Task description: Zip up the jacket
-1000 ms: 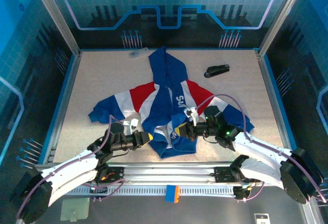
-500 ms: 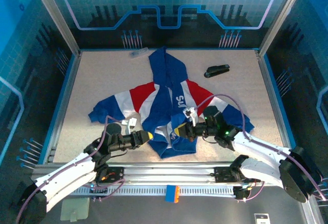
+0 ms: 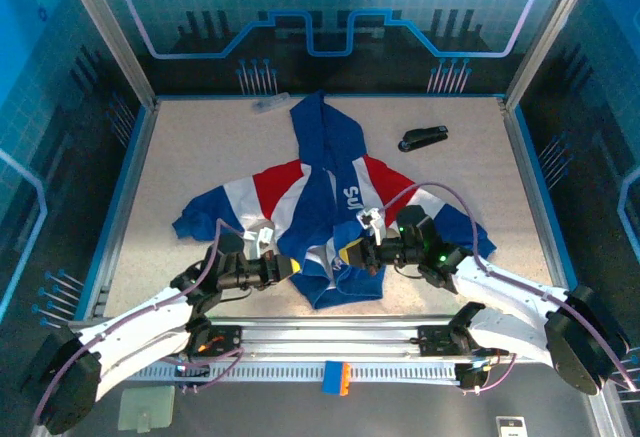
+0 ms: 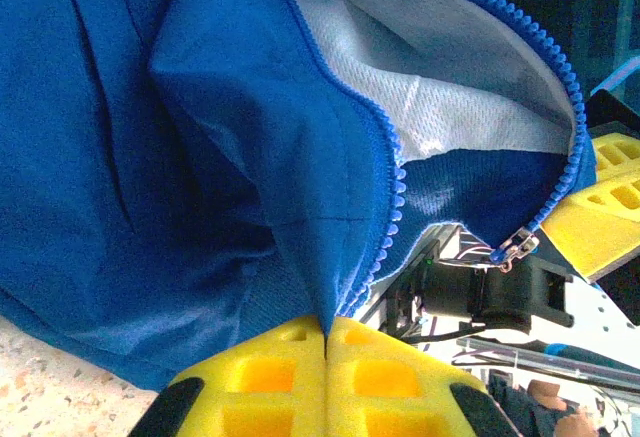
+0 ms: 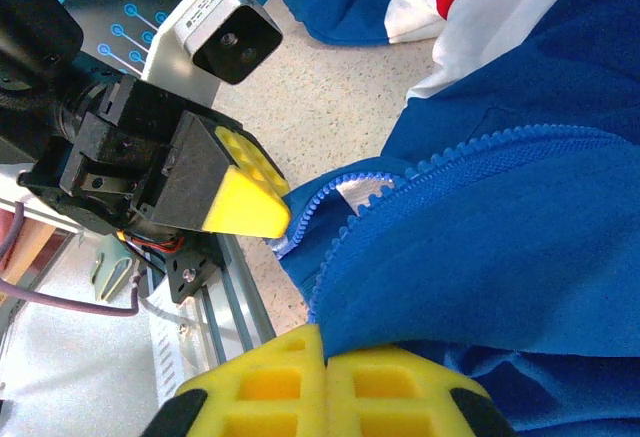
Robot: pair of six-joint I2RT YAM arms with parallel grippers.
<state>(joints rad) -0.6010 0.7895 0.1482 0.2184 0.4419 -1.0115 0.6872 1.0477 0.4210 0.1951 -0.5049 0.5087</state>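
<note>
My left gripper (image 3: 290, 268) sits at the lower hem of the jacket (image 3: 325, 192). Its yellow fingers (image 4: 270, 377) are pressed together, with a fold of blue fabric nipped in the seam between them. The jacket lies spread on the table (image 3: 200, 157), hood away from me. Its front is open at the bottom, the zipper (image 4: 385, 207) teeth are parted, and the slider (image 4: 512, 247) hangs on the far track. Just beside that, my right gripper (image 3: 352, 254) has its jaws closed on the opposite hem edge.
</note>
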